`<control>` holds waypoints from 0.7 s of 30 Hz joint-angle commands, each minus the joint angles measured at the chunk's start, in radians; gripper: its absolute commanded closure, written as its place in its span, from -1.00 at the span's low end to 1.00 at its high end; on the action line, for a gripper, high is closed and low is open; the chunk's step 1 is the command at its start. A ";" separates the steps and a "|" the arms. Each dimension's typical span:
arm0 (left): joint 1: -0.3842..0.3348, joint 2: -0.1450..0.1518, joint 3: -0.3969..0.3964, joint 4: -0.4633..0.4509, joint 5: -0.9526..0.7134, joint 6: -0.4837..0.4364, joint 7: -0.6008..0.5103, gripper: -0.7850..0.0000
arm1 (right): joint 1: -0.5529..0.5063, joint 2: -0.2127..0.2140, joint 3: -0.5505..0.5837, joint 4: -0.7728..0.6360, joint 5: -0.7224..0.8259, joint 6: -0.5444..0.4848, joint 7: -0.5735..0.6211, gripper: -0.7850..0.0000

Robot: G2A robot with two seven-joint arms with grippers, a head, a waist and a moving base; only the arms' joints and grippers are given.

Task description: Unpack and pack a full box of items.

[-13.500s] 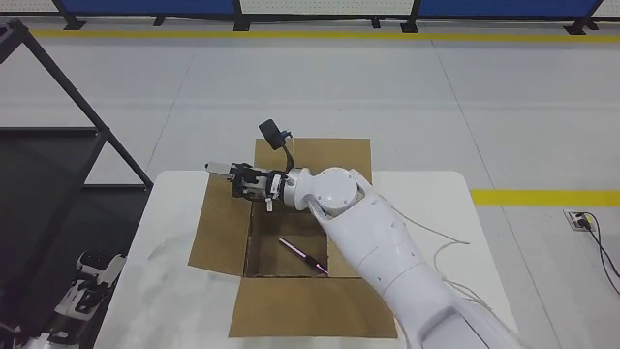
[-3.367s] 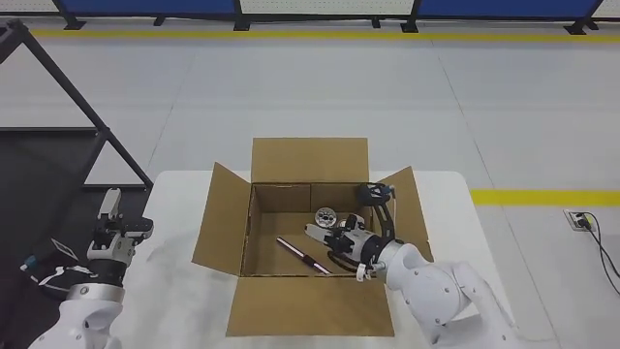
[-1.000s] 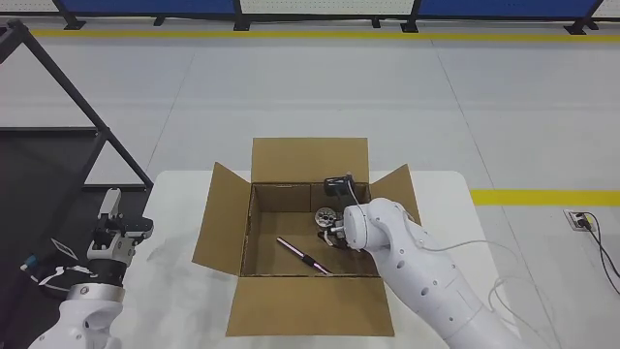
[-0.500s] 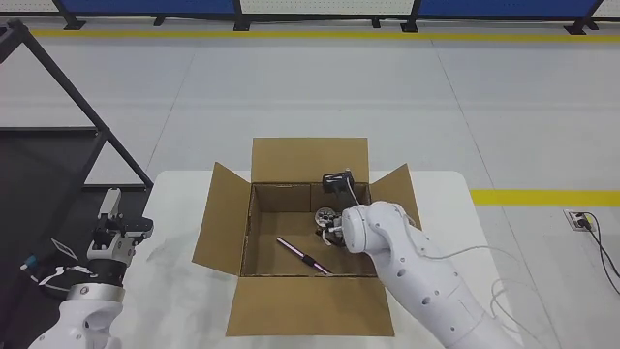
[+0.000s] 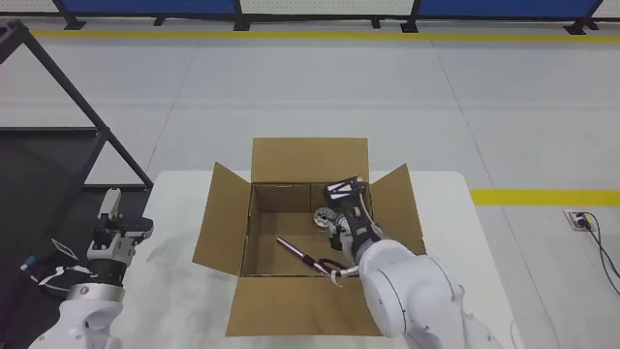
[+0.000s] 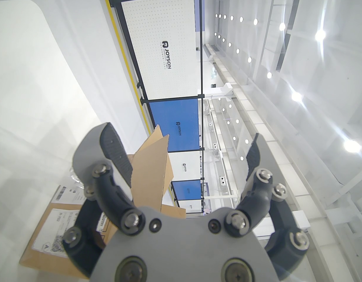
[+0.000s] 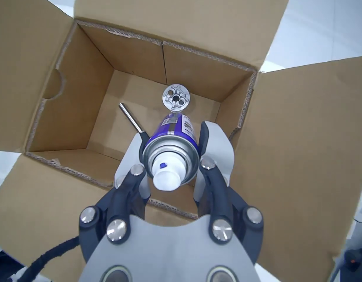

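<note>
While between right jaws, spray can seemingly upright, base toward box

White-capped purple spray can, brown cardboard box, silver disc

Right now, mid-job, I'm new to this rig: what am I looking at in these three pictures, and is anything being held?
This is a two-armed robot at a white table. The wide picture looks down from above the arms. The other two come from a camera on each wrist. An open cardboard box stands on the table. The right gripper is shut on a purple spray can, cap towards the camera, over the inside of the box. On the box floor lie a round metal part and a thin rod. The left gripper is open and empty, away from the box.
</note>
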State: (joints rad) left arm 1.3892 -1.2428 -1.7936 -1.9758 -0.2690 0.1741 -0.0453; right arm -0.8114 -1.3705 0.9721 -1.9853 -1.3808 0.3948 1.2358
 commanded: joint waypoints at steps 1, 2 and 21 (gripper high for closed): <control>0.000 0.000 0.000 0.000 0.000 0.000 0.000 -1.00 | -0.060 0.006 0.030 -0.092 -0.014 -0.003 -0.029 1.00; 0.000 0.000 0.000 0.000 0.000 0.000 0.000 -1.00 | -0.088 0.008 0.048 -0.130 -0.016 -0.001 -0.048 1.00; 0.000 0.000 0.000 0.000 0.000 0.000 0.000 -1.00 | -0.221 0.012 0.162 -0.255 0.101 0.000 -0.203 1.00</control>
State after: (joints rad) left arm 1.3892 -1.2428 -1.7936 -1.9758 -0.2690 0.1741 -0.0453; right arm -1.0188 -1.3587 1.1092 -2.2270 -1.3178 0.3988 1.0619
